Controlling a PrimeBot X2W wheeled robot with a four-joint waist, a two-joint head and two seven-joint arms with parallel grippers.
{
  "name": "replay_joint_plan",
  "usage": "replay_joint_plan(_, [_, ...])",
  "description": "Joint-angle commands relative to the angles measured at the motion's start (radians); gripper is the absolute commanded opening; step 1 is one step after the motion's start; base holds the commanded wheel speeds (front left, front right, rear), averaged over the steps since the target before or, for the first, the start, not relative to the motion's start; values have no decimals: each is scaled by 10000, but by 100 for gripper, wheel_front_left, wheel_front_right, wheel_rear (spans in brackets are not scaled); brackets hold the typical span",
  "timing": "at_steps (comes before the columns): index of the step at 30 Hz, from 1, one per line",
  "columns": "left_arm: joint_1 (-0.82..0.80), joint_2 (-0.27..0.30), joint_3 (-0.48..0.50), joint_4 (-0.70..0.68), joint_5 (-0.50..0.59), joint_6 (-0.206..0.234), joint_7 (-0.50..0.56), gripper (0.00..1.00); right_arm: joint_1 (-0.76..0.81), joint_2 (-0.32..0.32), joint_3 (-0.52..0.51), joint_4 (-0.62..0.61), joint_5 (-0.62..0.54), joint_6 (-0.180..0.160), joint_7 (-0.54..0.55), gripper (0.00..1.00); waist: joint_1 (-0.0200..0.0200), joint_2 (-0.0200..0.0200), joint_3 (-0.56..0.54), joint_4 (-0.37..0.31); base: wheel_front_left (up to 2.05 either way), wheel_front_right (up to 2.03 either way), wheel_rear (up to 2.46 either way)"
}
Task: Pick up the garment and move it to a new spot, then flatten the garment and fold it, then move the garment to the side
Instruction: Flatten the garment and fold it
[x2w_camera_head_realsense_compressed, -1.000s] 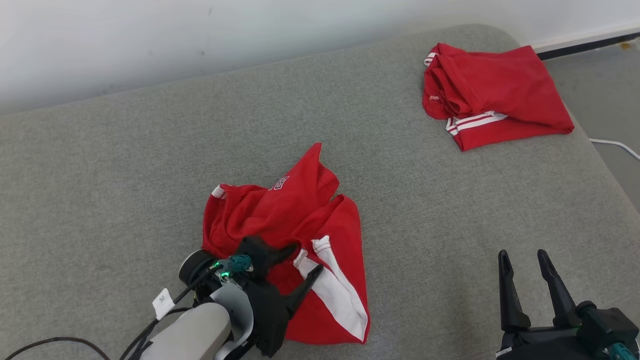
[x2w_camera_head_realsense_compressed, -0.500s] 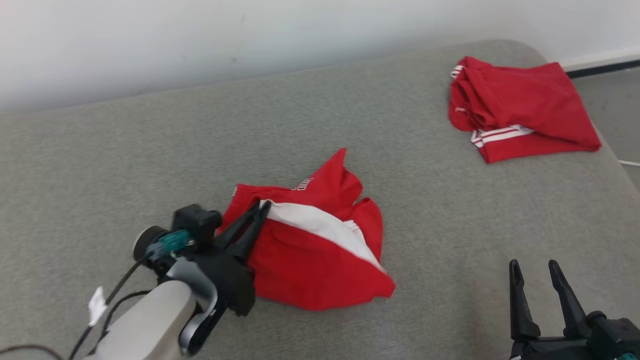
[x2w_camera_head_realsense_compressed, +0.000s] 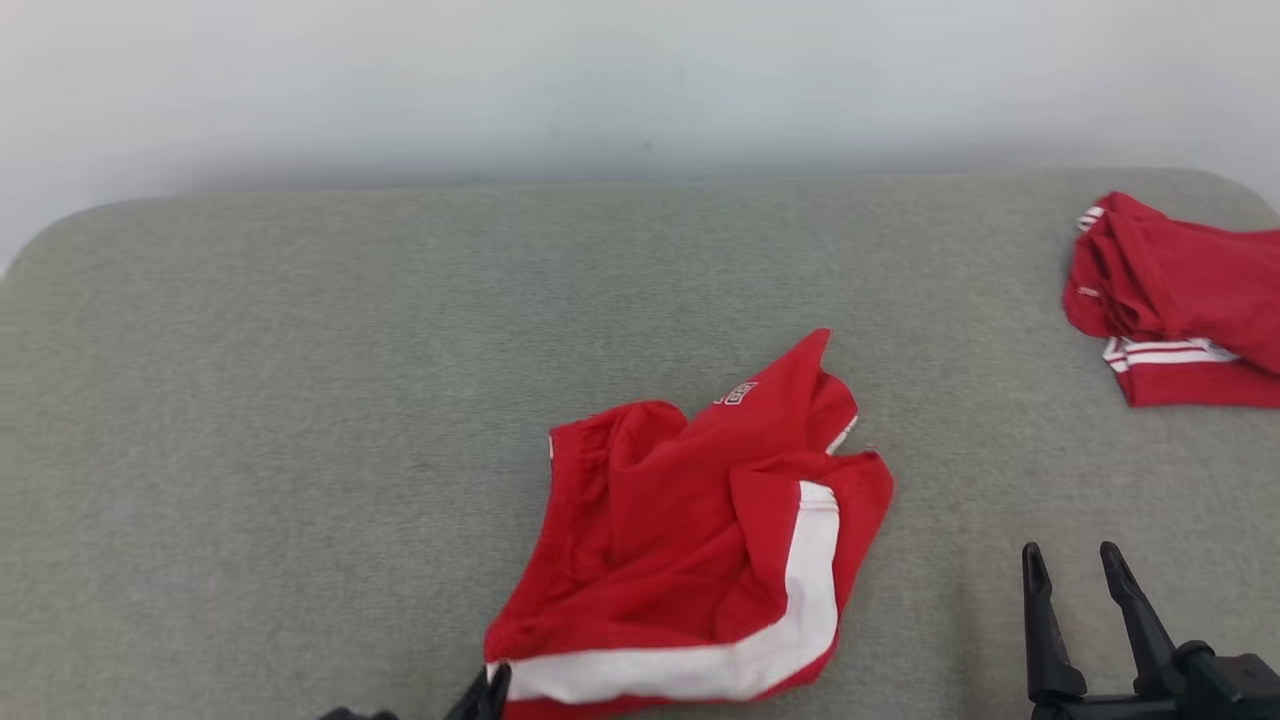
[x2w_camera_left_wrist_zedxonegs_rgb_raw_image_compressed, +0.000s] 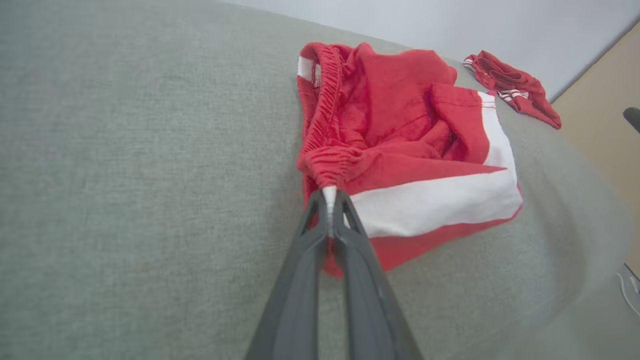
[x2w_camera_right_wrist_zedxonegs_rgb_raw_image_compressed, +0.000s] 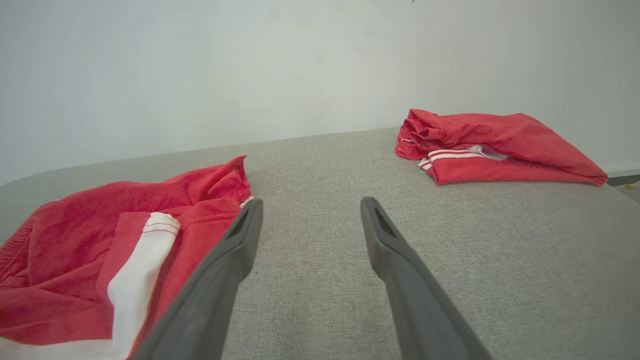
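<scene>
Grey cushion (x2w_camera_head_realsense_compressed: 300, 400): left claw (x2w_camera_left_wrist_zedxonegs_rgb_raw_image_compressed: 330, 197) clamps red garment (x2w_camera_head_realsense_compressed: 680, 520) corner.

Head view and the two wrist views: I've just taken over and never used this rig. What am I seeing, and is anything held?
It is a two-armed robot. The wide picture comes from its head, looking down on a grey cushion. The other two come from cameras on each wrist, looking along that gripper's two dark fingers. A crumpled red garment with a white stripe lies mid-cushion; a second garment, folded, lies at the far right. The left gripper is shut on the garment's elastic edge. The right gripper is open, holding nothing.
</scene>
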Motion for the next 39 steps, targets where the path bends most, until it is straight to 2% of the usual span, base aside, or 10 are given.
replay_joint_plan(1, [436, -225, 168, 64, -110, -52, -2, 0, 32, -81, 18, 44, -48, -24, -2, 100, 1, 0, -294, 569, 0, 0, 0])
replay_joint_plan(3, [770, -434, 326, 254, -135, -175, -4, 0, 57, -95, 27, 83, -29, -24, -2, 100, 1, 0, -352, 657, 0, 0, 0])
replay_joint_plan(4, [868, -459, 342, 439, -14, -237, -3, 44, 76, -99, 49, 109, -23, -24, -1, 100, 1, 0, -390, 679, 0, 0, 0])
replay_joint_plan(5, [902, -544, 383, 574, 107, -278, -3, 100, 88, -110, 79, 130, -17, -24, -1, 100, 1, 0, -415, 694, 0, 0, 0])
replay_joint_plan(9, [839, -967, 1057, 654, 442, -510, -5, 100, 133, -139, 122, 168, 26, -24, -1, 100, 1, 0, -576, 744, 0, 0, 0])
replay_joint_plan(13, [1069, -1480, 3250, -262, 1620, -574, -4, 100, 217, -176, 291, 188, 130, -24, -1, 100, 1, 0, -797, 678, 0, 0, 0])
replay_joint_plan(19, [1408, -1860, 5174, -829, 2902, -732, -2, 100, 206, -267, 516, 253, 266, -24, -1, 100, 1, 0, -946, 559, 0, 0, 0])
replay_joint_plan(23, [1729, -2115, 6197, -860, 3730, -1076, -2, 100, 197, -362, 940, 355, 369, -24, -1, 100, 1, 0, -1032, 504, 0, 0, 0])
replay_joint_plan(29, [1900, -2669, 6926, -824, 4441, -1518, -3, 100, -333, -661, 2156, 780, 536, -24, -1, 100, 1, 0, -1011, 654, 0, 0, 0])
replay_joint_plan(39, [1592, -3235, 7011, -740, 5039, -1915, -4, 100, -2113, -926, 3616, 3035, 935, -24, 199, 100, 1, 0, -792, 1448, 0, 0, 0])
